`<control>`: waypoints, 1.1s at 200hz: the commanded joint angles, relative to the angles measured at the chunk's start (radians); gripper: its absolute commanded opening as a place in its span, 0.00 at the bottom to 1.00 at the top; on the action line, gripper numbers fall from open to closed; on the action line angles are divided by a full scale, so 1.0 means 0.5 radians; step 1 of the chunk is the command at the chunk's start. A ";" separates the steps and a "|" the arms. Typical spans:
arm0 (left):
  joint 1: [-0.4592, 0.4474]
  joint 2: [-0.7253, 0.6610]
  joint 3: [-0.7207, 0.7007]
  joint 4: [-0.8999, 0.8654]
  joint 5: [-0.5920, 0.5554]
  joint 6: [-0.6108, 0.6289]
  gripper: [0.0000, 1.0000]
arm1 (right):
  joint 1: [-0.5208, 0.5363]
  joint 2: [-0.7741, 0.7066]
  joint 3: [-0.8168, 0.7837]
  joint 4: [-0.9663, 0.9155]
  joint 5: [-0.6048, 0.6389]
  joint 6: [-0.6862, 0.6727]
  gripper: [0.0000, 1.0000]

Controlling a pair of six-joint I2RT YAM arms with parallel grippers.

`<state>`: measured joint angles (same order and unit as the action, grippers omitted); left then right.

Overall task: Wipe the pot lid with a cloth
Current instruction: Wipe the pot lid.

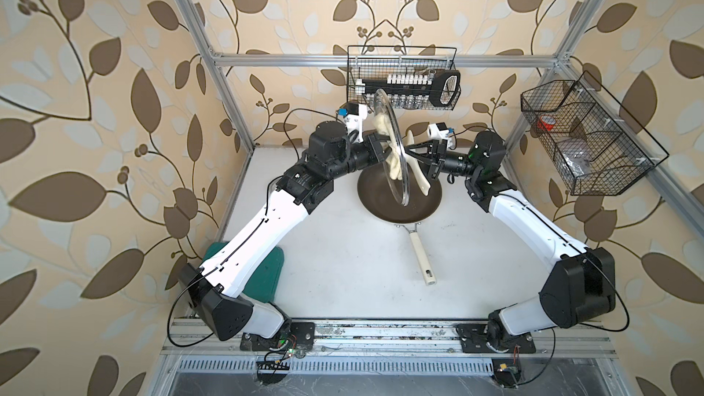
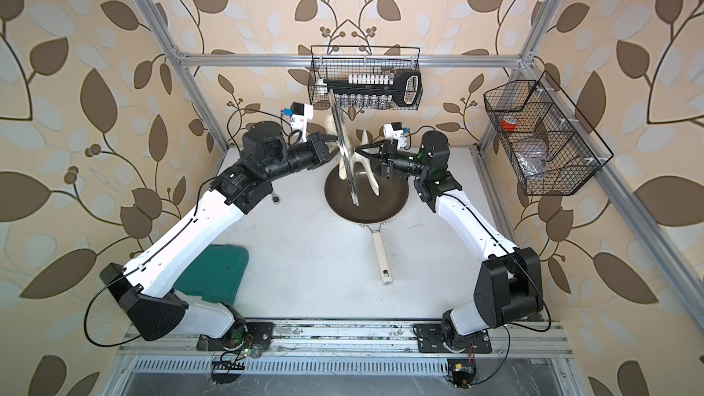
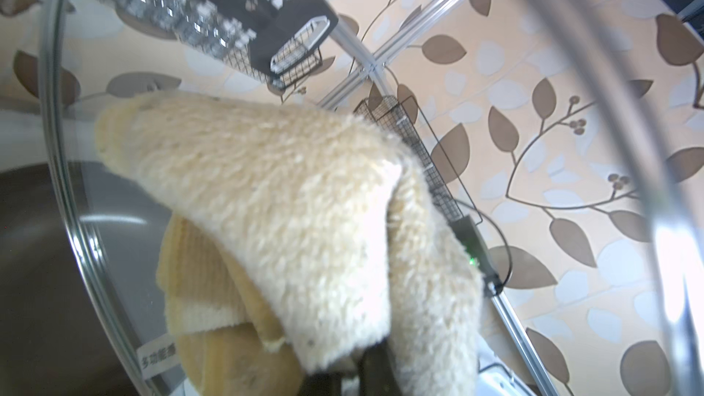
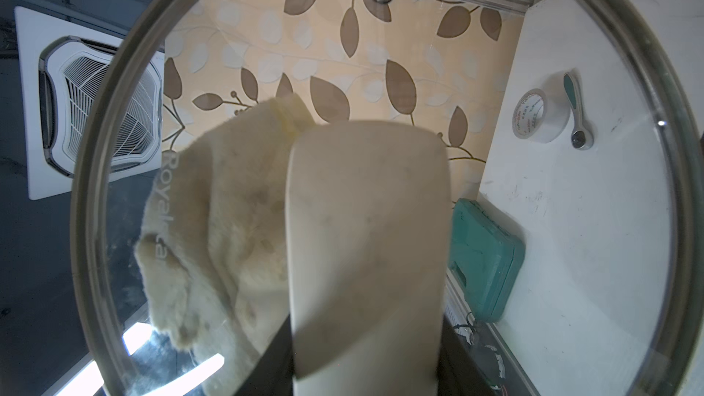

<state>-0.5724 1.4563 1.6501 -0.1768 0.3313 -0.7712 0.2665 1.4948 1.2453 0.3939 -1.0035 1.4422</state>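
Pot lid [image 4: 381, 70], round clear glass with a metal rim, stands on edge above the dark brown frying pan [image 1: 381, 194]: likely stiff, slick and breakable, best held by its flat cream handle [image 1: 421, 180], which the right claw [image 1: 409, 152] pinches, while the left claw [image 1: 381, 147] pinches the soft pale yellow cloth [image 3: 285, 203].

My end effectors: two, the left end effector [image 2: 335, 147] and the right end effector [image 2: 358, 152]
Pot lid [image 4: 365, 222]: one
Cloth [image 3: 289, 200]: one
Frying pan [image 1: 419, 209]: one
Wire baskets: two that I see, the rear basket [image 1: 360, 70] behind the frying pan, the side basket [image 1: 617, 169] to its right
Green case [image 2: 213, 276]: one, left of the frying pan
Rolls: two, a white tape roll [image 4: 531, 116] and a red roll [image 1: 547, 122]
Teal-handled tool [image 4: 577, 112]: one
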 commanded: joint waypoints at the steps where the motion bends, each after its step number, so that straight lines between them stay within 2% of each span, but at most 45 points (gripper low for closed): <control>1: 0.078 0.129 0.223 0.102 -0.001 0.137 0.00 | 0.073 -0.121 0.117 0.369 -0.138 -0.099 0.00; 50: 0.195 0.443 0.509 0.010 0.007 0.200 0.00 | 0.101 -0.166 0.133 0.394 -0.223 -0.130 0.00; 85: 0.212 0.566 0.518 -0.015 0.055 0.197 0.00 | 0.100 -0.154 0.167 0.411 -0.207 -0.140 0.00; 113: 0.212 0.510 0.317 0.038 0.099 0.159 0.00 | 0.087 -0.116 0.215 0.426 -0.123 -0.120 0.00; 155: 0.181 0.310 -0.180 0.209 0.147 0.007 0.00 | 0.049 -0.034 0.268 0.556 -0.011 0.004 0.00; 220: -0.103 0.033 -0.514 0.219 0.110 -0.063 0.00 | 0.019 -0.001 0.262 0.548 0.080 0.029 0.00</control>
<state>-0.5392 1.5814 1.4109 -0.1268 0.3447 -0.7849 0.2687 1.5265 1.2793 0.4305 -0.9829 1.4563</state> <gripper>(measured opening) 0.063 0.416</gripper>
